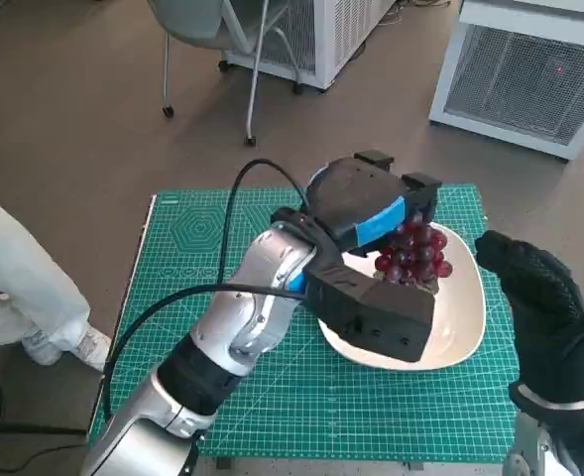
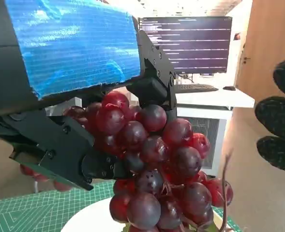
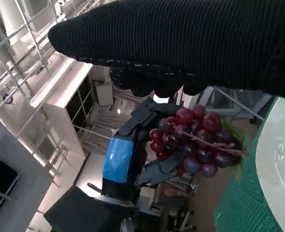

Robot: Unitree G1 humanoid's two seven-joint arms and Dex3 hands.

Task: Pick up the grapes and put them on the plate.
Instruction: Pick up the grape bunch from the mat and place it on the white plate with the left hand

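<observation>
The left hand [image 1: 371, 213] grasps the grapes [image 1: 412, 253] from the side, its fingers clamped round the top of the bunch. The bunch hangs over the far part of the plate [image 1: 460, 332]; in the right wrist view it appears clear of the plate's surface, though the gap cannot be judged closely.

Recommended handling: lower the bunch straight down until its lowest grapes bear on the plate, toward the middle rather than the far rim, then spread the fingers and lift away vertically so no stem snags.

Left forearm rises from the near left corner of the green mat [image 1: 202, 327], wrist bent over the plate. The right hand [image 1: 544, 307] stands near the mat's right edge, released, fingers apart, grasping nothing.
</observation>
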